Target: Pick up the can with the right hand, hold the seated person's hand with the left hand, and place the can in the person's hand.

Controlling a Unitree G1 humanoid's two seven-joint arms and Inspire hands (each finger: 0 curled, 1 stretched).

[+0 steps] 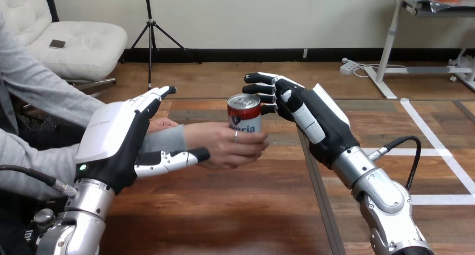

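My right hand (pixel 319 120) is spread, its fingers loosely extended and closed on nothing, with the fingertips just beside the upper right of the can (pixel 245 112). I can't tell whether they brush it or stand a hair clear. The can is upright in the person's hand (pixel 224 145), whose fingers wrap its lower half, above the middle of the desk (pixel 224 216). My left hand (pixel 109 137) is open too. Its fingers are straight behind the person's wrist (pixel 168 138) and its thumb reaches along the near side of it, so the wrist lies between them, but I see nothing curled round it, and I'd call that an open hand, not a support or a grip. As I read it, the pick-up and the handover are done, since the can's weight looks to be with the person. What's left is clearing out: draw the right hand back and away from the can without knocking it, then ease the left hand away from the wrist.
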